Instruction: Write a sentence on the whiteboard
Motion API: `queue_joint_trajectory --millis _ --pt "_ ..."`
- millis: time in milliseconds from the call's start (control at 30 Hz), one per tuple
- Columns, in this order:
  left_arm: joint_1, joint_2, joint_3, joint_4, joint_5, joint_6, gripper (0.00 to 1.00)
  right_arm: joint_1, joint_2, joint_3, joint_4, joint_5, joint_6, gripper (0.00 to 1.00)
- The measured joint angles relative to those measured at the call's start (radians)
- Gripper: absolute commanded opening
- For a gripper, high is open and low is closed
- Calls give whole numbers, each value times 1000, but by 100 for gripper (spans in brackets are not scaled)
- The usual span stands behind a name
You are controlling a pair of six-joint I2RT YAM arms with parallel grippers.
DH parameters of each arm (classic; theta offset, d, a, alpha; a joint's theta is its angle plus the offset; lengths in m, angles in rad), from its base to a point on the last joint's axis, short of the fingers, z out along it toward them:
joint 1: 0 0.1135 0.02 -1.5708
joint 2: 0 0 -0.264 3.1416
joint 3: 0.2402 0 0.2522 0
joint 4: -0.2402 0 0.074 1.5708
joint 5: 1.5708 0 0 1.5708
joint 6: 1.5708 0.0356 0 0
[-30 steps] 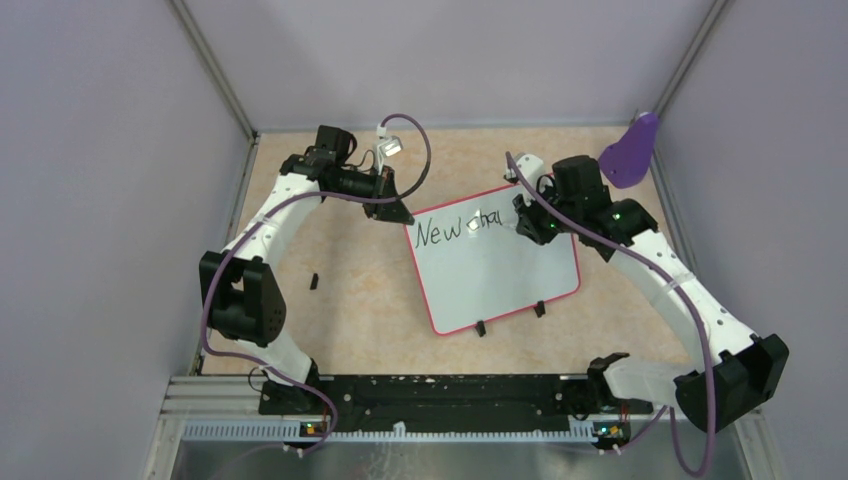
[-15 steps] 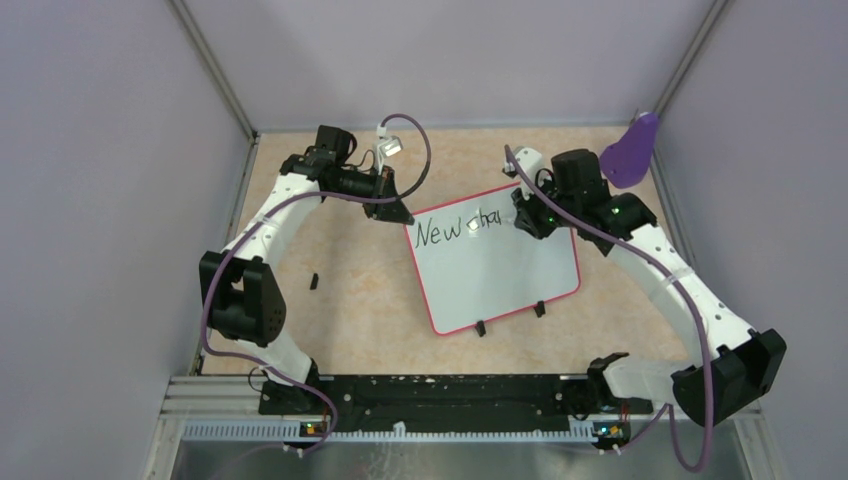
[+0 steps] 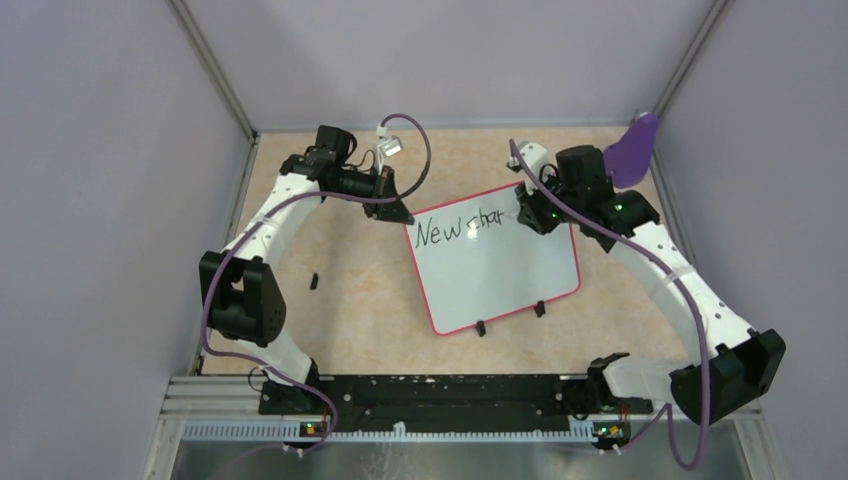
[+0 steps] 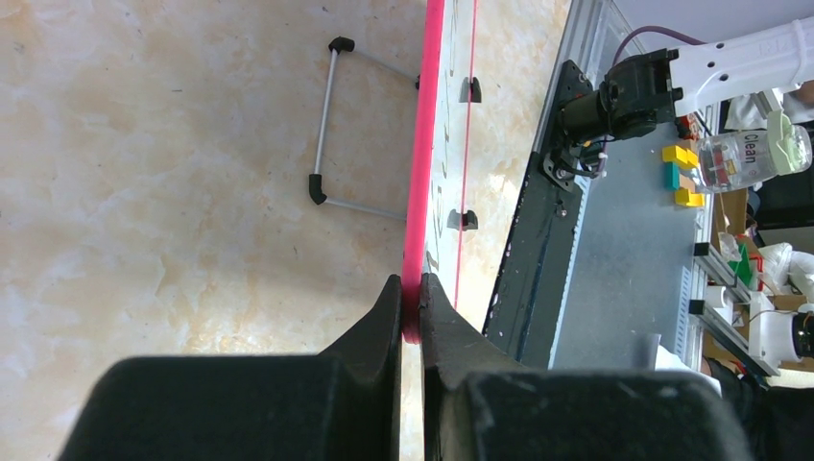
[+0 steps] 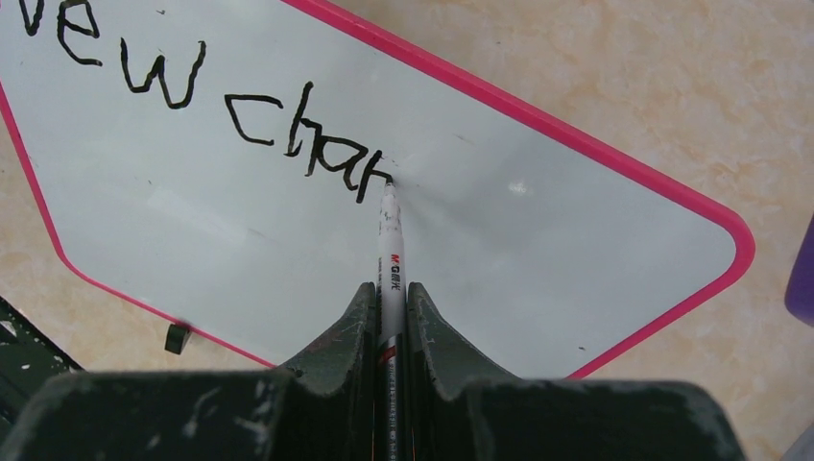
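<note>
One whiteboard (image 3: 500, 280), one marker (image 5: 391, 252), two claws (image 4: 411, 288) (image 5: 390, 293)

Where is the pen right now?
In the right wrist view, the pen is pinched in the right gripper, its tip touching the whiteboard right after the last written letter.

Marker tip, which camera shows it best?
Right wrist view: the marker runs from between the fingers to its tip on the whiteboard. The top view hides it under the right arm; the left wrist view misses it.
</note>
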Motion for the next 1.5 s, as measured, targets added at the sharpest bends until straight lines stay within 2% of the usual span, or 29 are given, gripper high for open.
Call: queue_joint_trajectory --millis 1033,1500 --pt "0 0 0 -3 3 0 0 -19 -35 -43 -8 -11 -1 0" --pt "-1 0 0 -3 11 0 0 -39 -42 0 -13 -19 1 0"
